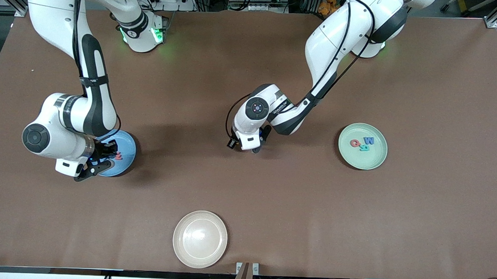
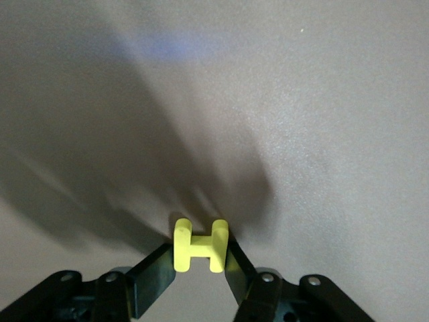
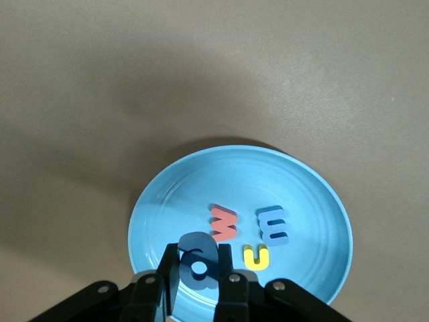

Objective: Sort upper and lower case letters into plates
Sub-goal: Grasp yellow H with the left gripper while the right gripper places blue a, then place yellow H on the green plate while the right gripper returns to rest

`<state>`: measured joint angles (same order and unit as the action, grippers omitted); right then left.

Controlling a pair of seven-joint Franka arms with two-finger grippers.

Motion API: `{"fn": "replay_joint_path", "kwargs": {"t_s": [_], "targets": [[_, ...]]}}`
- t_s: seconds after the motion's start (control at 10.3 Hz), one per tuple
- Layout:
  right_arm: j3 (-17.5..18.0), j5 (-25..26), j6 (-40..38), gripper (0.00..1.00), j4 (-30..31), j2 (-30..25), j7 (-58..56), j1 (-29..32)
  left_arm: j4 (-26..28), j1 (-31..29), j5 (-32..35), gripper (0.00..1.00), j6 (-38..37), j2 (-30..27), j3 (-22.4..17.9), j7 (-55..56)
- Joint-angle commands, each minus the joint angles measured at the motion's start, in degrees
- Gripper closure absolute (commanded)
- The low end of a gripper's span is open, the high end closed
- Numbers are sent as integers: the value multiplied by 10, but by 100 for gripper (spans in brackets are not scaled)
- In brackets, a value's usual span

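While the mint plate (image 1: 376,158) holds three letters and the blue plate (image 3: 201,194) holds a red w, a blue m and a yellow u, two letters are in hand: the left gripper (image 2: 200,268), low over mid-bench (image 1: 271,198), has its fingers pinching a yellow H (image 2: 200,245) by its edges, and the right gripper (image 3: 199,282), over the blue plate, has its fingers pinching a dark blue a (image 3: 199,258). The bigger risk, I judge, is the H: such a thin edge grip could let it twist or drop on the way to the mint plate. The a, once released, could land on the u (image 3: 256,255).

Left gripper (image 2: 199,263) fingers (image 2: 153,274) pinch a yellow letter H (image 2: 200,244) above the brown table (image 2: 322,121).
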<state>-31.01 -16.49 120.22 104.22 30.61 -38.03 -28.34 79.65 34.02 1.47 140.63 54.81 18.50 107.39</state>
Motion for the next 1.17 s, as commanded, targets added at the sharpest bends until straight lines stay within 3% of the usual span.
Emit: {"fn": "replay_joint_path", "kwargs": {"t_s": [0.0, 0.19, 0.39, 0.78, 1.07], "targets": [[-3, 20, 5, 100, 10, -13, -6, -4, -10, 8, -17, 81, 7, 14, -16, -18], [-2, 20, 25, 100, 25, -13, -11, 0, -10, -3, -18, 81, -3, 4, -15, -18], [-2, 20, 25, 100, 24, -14, -7, -1, -12, -37, -18, 81, -64, -19, -4, -33], [-2, 20, 21, 100, 24, -13, -6, -1, -10, -136, -15, 81, -186, -66, 46, -140], [-2, 20, 22, 100, 45, -15, -8, -1, 12, -208, -11, 81, -316, -116, 54, -286]]}}
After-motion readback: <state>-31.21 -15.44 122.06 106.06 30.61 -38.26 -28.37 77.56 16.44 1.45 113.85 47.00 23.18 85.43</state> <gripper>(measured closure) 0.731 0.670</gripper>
